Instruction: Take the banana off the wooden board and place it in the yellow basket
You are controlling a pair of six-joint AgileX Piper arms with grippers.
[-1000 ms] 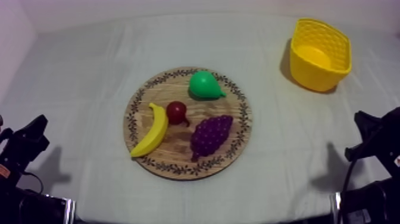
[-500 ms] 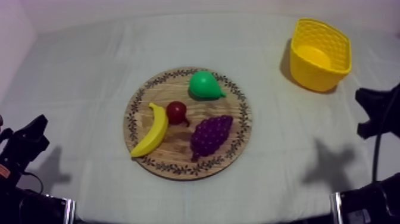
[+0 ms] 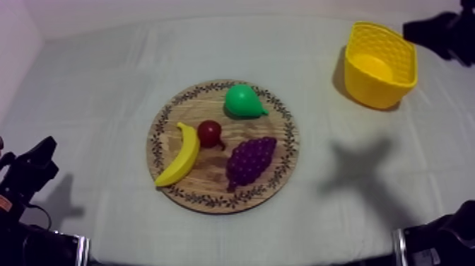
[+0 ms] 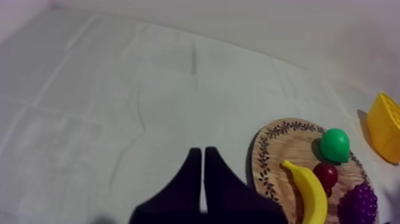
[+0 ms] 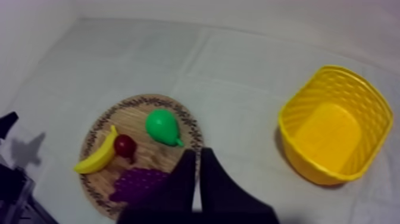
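Note:
The yellow banana (image 3: 180, 154) lies on the left part of the round wooden board (image 3: 205, 178), beside a small red fruit (image 3: 209, 133). The yellow basket (image 3: 379, 83) stands at the far right with nothing in it. My right arm (image 3: 440, 32) hangs high beyond the basket. In the right wrist view my right gripper (image 5: 196, 152) is shut, a narrow wedge over the board (image 5: 134, 114) with the banana (image 5: 98, 156) off to one side. My left gripper (image 3: 44, 150) hangs low at the left. It is shut (image 4: 199, 150), above the cloth, well away from the board (image 4: 271, 149).
A green pear (image 3: 244, 101) and a purple bunch of grapes (image 3: 250, 160) share the board. The right arm's shadow (image 3: 357, 166) falls on the cloth between board and basket. Open cloth lies left of the board and in front of it.
My right arm has swung up from the lower right edge to the upper right, beyond the basket. Its shadow slid toward the board. The left arm and fruit stayed put.

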